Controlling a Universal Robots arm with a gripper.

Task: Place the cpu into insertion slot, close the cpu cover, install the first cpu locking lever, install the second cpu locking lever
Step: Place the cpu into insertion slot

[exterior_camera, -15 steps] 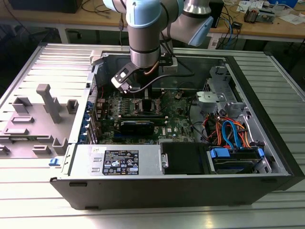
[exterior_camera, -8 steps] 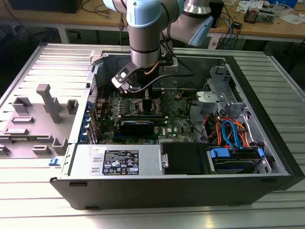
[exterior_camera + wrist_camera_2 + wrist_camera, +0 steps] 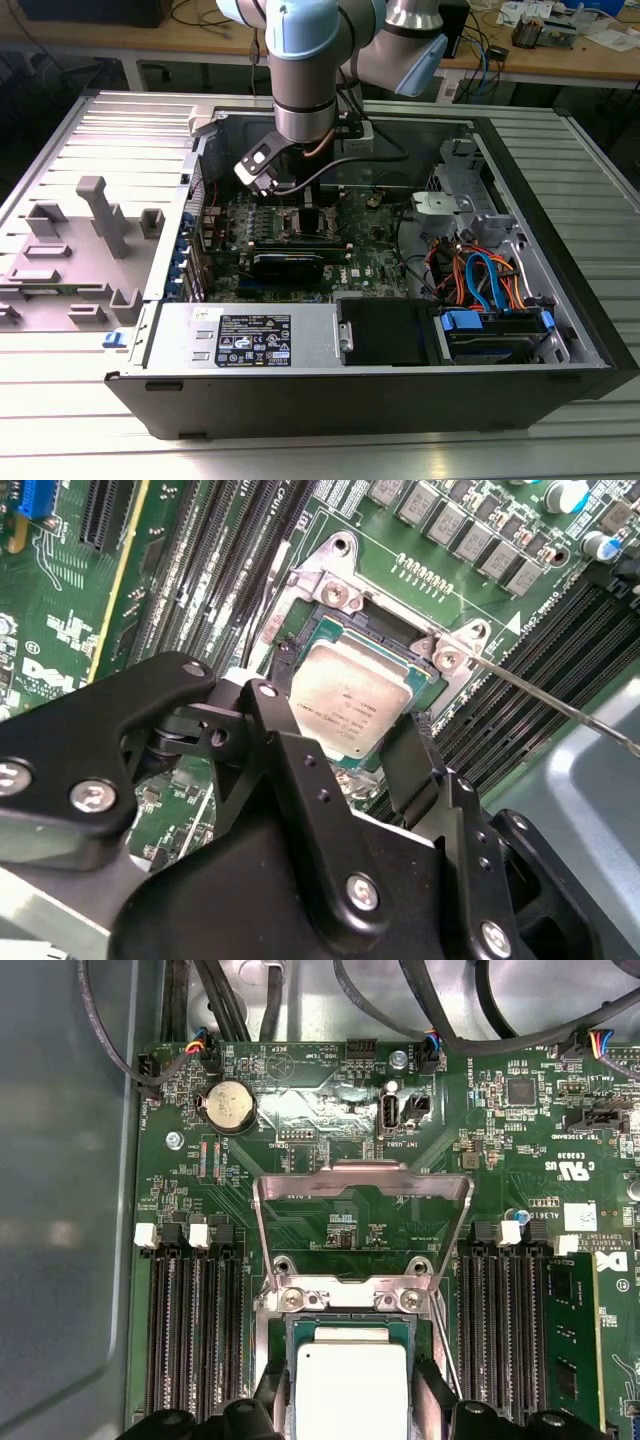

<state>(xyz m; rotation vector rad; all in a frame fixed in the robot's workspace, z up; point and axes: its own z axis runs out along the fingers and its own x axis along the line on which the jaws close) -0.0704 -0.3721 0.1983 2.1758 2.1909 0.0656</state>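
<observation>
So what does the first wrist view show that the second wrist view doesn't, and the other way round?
First wrist view: the cpu cover standing open and a round coin cell. Second wrist view: a blue connector and a row of grey square components. Both wrist views: the cpu at the insertion slot, with black memory slots on either side.

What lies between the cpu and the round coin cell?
In the first wrist view, the cpu cover, swung open on its hinge, stands between the cpu and the coin cell.
</observation>
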